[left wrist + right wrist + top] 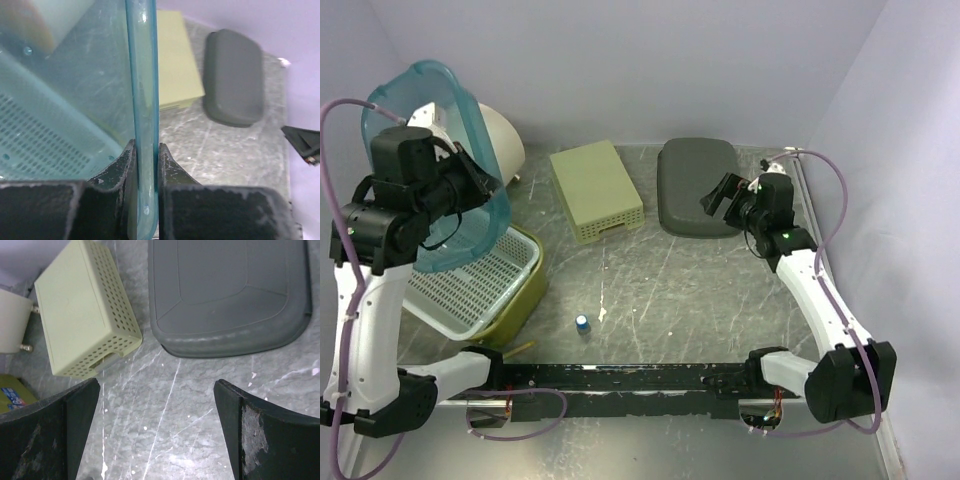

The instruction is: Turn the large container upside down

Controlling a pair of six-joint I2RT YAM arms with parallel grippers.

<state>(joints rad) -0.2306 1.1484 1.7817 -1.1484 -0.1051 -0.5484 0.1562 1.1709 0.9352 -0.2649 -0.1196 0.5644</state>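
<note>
Large container (470, 235) held aloft
The rim (145, 75) is clamped by the left pincer (146, 150) for tipping; the right pincer (156, 390) is held wide.

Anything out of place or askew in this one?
Mostly tidy. The white perforated basket sits crooked in the olive bin, and a small blue-capped item sits alone mid-table. The blue container is tilted in the air only because the left end effector grips its rim.

Teal container (440, 95), perforated pale-green box (597, 190), seemingly blue cap (582, 323)
</note>
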